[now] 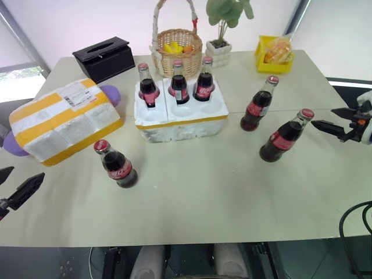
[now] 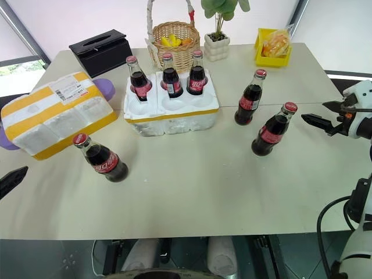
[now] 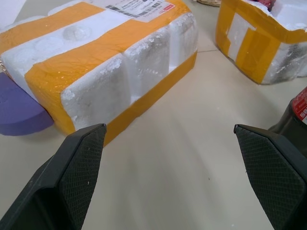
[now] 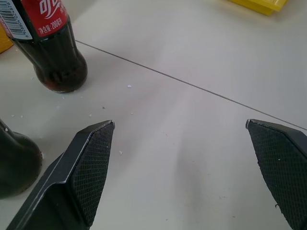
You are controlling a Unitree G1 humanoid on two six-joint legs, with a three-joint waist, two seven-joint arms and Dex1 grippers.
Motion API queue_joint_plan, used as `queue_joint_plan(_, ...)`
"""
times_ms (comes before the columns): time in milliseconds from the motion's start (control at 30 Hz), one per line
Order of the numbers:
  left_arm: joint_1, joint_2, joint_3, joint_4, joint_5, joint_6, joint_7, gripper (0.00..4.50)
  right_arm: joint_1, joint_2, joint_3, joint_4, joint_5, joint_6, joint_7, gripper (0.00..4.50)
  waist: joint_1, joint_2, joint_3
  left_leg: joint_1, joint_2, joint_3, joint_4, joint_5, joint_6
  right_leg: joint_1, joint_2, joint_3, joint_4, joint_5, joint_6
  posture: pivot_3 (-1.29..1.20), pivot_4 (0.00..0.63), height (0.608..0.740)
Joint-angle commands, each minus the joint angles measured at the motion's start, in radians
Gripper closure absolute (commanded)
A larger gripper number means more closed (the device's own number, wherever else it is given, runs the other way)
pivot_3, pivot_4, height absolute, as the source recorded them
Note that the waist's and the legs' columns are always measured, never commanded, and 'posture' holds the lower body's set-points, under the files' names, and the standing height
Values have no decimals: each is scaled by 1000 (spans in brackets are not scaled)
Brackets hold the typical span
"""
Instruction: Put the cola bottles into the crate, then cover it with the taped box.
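White foam forms the crate (image 1: 180, 116), seen in the left eye view just above the table's (image 1: 192, 192) centre, with three cola bottles (image 1: 178, 82) standing in its back row of wells and the front row unfilled. Three more bottles are seen on the tabletop: one (image 1: 117, 164) at 8 o'clock from the crate, two (image 1: 257, 104) (image 1: 284, 136) at 3 to 4 o'clock. The taped box (image 1: 64, 121) is seen at 9 o'clock, partly over a purple object (image 1: 110, 93). At 12 o'clock, a wicker basket (image 1: 176, 51) is seen holding yellow items, beside a black tissue box (image 1: 104, 58) and a yellow tray (image 1: 274, 55). The left gripper (image 1: 14, 189) and right gripper (image 1: 332, 119) are found at opposite table edges.

From the right eye view, the same layout is given, with a potted plant (image 2: 218, 35) shown less fully.

Through the left wrist view, fingers (image 3: 76, 177) are shown wide apart and empty, facing the box's taped end.

Through the right wrist view, fingers (image 4: 86, 177) are likewise spread, holding nothing, with two bottle bases close by.
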Motion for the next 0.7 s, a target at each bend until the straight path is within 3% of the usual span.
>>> queue_joint_plan(33,-2,5,24,-15,10,-19,12,40,0,-11,-25,-6,11,-14,-2,0,0,0,0,0,0,0,0,0,0,0,0,0,0,0,0,0,150,740)
queue_joint_plan(700,-101,84,-21,48,-31,40,-29,40,-24,-53,-32,-29,10,1,-17,0,0,0,0,0,0,1,0,0,0,0,0,0,0,0,0,0,150,740)
